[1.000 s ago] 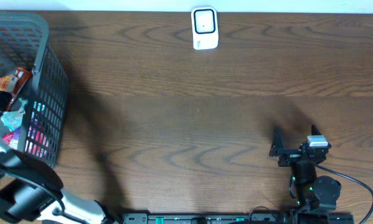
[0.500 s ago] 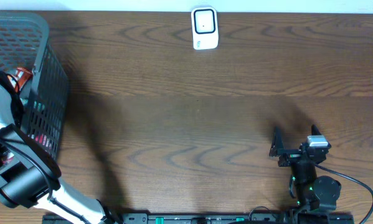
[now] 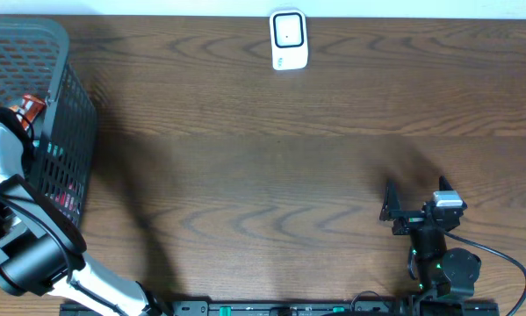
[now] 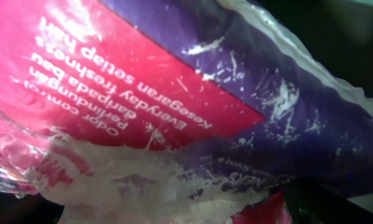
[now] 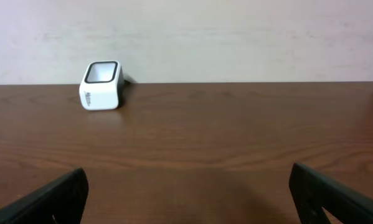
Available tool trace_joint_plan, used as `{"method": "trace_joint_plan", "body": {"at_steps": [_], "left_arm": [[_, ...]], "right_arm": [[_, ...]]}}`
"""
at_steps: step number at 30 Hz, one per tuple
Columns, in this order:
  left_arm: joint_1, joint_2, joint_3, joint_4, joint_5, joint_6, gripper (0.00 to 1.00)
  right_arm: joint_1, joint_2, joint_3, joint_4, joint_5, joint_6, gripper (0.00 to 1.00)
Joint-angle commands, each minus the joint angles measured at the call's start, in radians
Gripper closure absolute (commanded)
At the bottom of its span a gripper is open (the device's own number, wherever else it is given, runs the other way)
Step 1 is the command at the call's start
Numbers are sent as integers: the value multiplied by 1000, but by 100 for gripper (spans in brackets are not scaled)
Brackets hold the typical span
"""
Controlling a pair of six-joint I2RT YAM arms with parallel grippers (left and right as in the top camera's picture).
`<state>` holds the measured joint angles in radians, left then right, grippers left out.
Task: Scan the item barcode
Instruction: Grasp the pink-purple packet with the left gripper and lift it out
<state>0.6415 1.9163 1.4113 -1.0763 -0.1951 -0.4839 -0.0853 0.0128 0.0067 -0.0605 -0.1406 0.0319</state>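
Table (image 3: 271, 158), dark brown wood-grain top: spanning the whole overhead view, its grain running left to right in long wavy bands, and carrying soft grey shadows across its left half and near its lower right. Wall (image 5: 236, 37), plain off-white with faint mottling: standing directly behind the table's far edge and meeting it in a straight horizontal line. Light: falling evenly and diffusely, leaving a dull sheen on the wood and keeping the shadows soft-edged.
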Motion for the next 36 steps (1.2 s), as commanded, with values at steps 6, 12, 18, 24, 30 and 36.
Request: {"method": "trace_joint_plan", "body": {"at_steps": [6, 12, 18, 24, 30, 36], "left_arm": [[-3, -74, 203, -56, 87, 39, 1], [-3, -106, 181, -66, 99, 65, 2], [-3, -98, 27, 6, 102, 61, 1], [-2, -98, -116, 106, 60, 61, 1], [-2, -98, -224, 224, 15, 61, 22], [-2, -101, -207, 220, 15, 61, 92]], "right_arm": [[8, -2, -1, -3, 3, -18, 1], [8, -2, -1, -3, 3, -18, 1], [8, -2, -1, -4, 3, -18, 1], [8, -2, -1, -3, 3, -18, 1], [8, -2, -1, -4, 3, -18, 1], [8, -2, -1, -3, 3, -18, 1]]}}
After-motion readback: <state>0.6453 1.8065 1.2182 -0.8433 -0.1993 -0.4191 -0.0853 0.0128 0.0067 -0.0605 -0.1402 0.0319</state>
